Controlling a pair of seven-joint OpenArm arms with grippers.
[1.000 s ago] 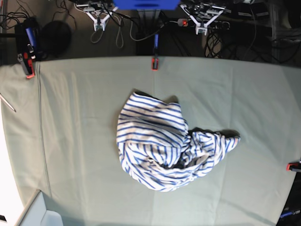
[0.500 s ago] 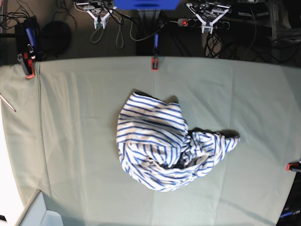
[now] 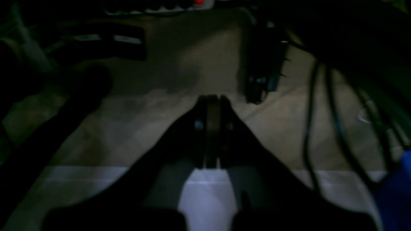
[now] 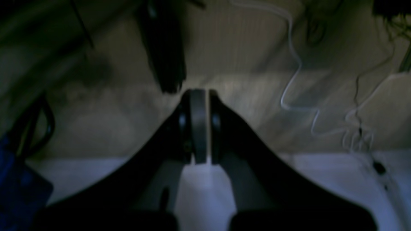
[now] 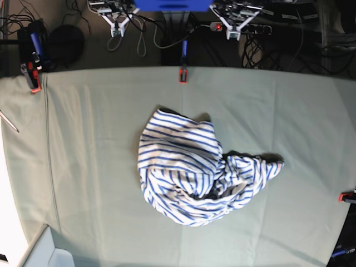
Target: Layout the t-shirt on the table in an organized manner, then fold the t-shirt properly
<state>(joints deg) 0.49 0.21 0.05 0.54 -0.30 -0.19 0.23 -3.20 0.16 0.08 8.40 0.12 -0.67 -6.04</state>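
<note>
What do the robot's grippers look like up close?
Both are dark and pointy. The left gripper has two black fingers that widen toward the camera like a triangle, with small round screws near the tip. The right gripper matches it, with a grey pad between its fingers. In the base view both look pale, with black cables nearby.

Red clamps [image 5: 182, 75] sit along the far edge, one near the middle, another [image 5: 32, 75] at the far left corner, and a third [image 5: 347, 196] at the right side. Tangled black cables [image 5: 139, 33] run over the dark floor beyond. A round black object [image 5: 67, 43] rests near the left corner clamp. A power strip with a red light [image 5: 218, 26] lies among the cables
</note>
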